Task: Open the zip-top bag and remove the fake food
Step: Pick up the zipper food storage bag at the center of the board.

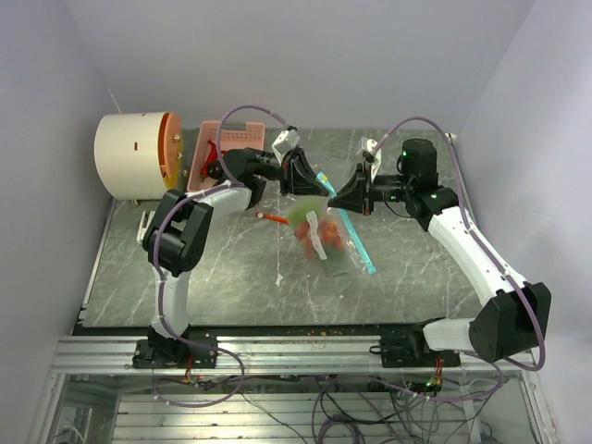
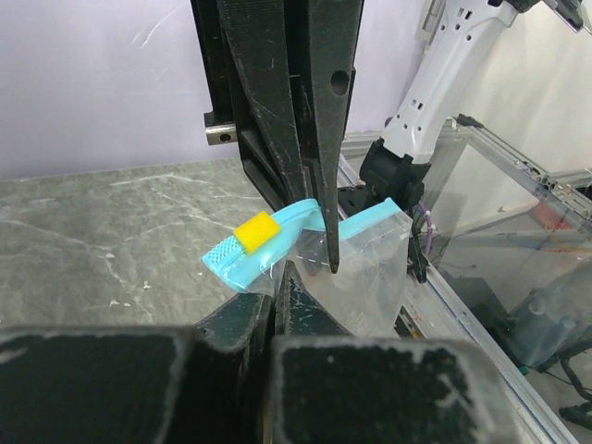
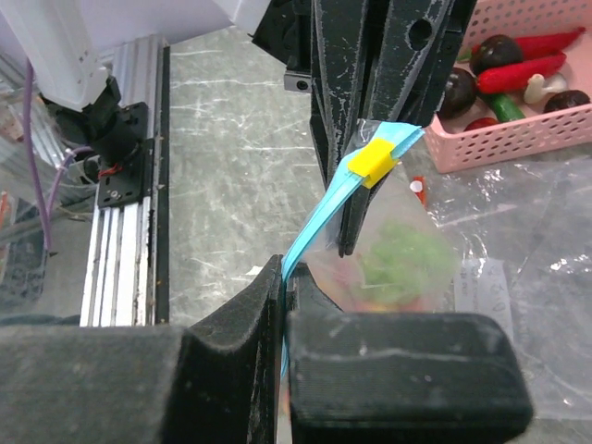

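The clear zip-top bag (image 1: 340, 252) with a blue zip strip (image 1: 359, 248) hangs between my two grippers above the table's middle. Fake food (image 1: 313, 233), orange, red and green, sits inside it; green shows through the plastic in the right wrist view (image 3: 402, 264). My left gripper (image 1: 323, 190) is shut on the bag's top edge (image 2: 277, 270) just below the yellow slider (image 2: 256, 231). My right gripper (image 1: 338, 199) is shut on the blue strip (image 3: 285, 270), facing the left one tip to tip. The slider also shows in the right wrist view (image 3: 373, 159).
A pink slotted basket (image 1: 215, 139) with more toy fruits and vegetables (image 3: 504, 74) stands at the back left, beside a white drum with an orange face (image 1: 134, 154). A small orange piece (image 1: 271, 219) lies on the table left of the bag.
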